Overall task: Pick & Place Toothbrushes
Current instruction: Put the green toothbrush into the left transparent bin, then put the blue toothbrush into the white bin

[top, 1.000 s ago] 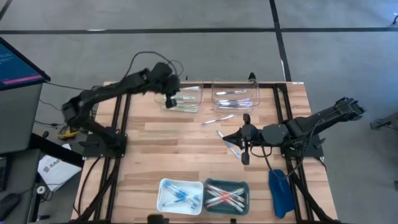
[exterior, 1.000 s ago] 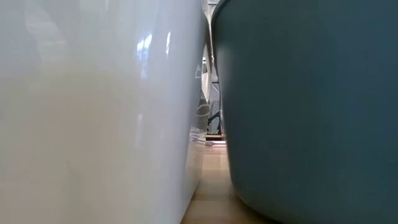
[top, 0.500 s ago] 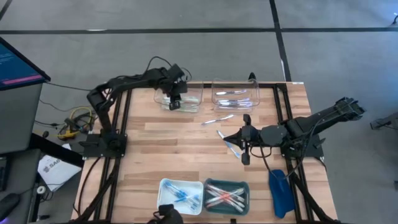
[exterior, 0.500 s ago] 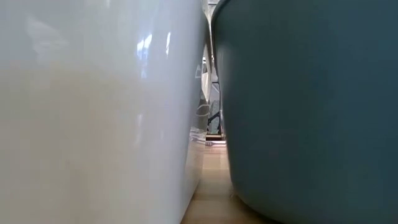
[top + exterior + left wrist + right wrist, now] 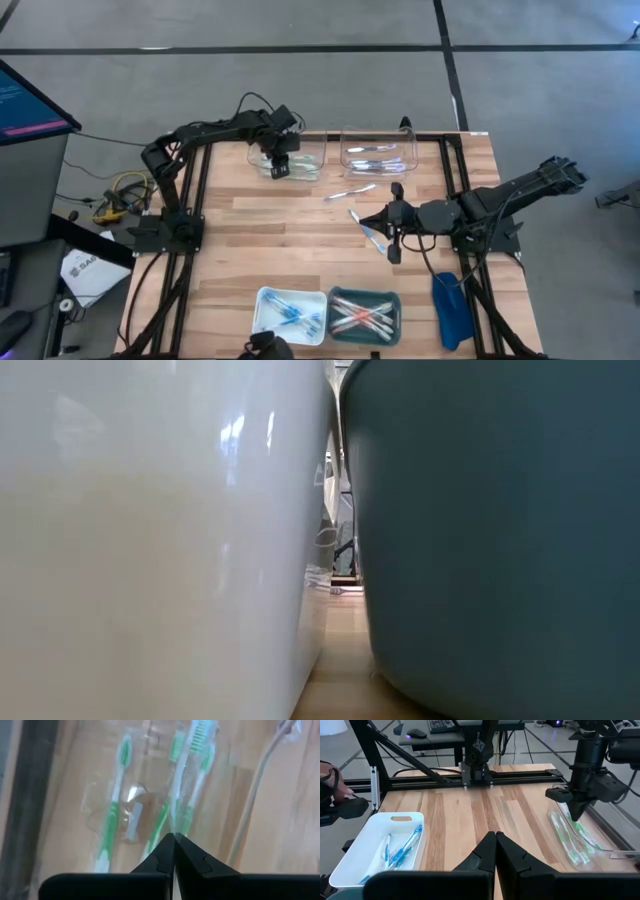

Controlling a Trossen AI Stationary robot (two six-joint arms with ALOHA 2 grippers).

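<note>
Sorting partly done: blue toothbrushes [image 5: 288, 316] lying in the white tray [image 5: 264, 298], pink ones [image 5: 358, 318] in the teal tray [image 5: 392, 302], both at the desk's [image 5: 260, 240] near edge. Remaining: green toothbrushes [image 5: 111, 822] in the far-left clear tray [image 5: 312, 146], more in the far-right clear tray [image 5: 378, 152], a few loose mid-desk. Hovering over the green ones, left gripper [image 5: 173, 838] with jaws closed on a toothbrush. Waiting mid-right, right gripper [image 5: 495, 836], jaws together. Surrounding the wooden desk: grey floor, a monitor at left.

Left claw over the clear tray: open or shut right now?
Shut. In its wrist view the left claw has both tips pressed together with a toothbrush handle between them, above the green toothbrushes in the clear tray.
</note>
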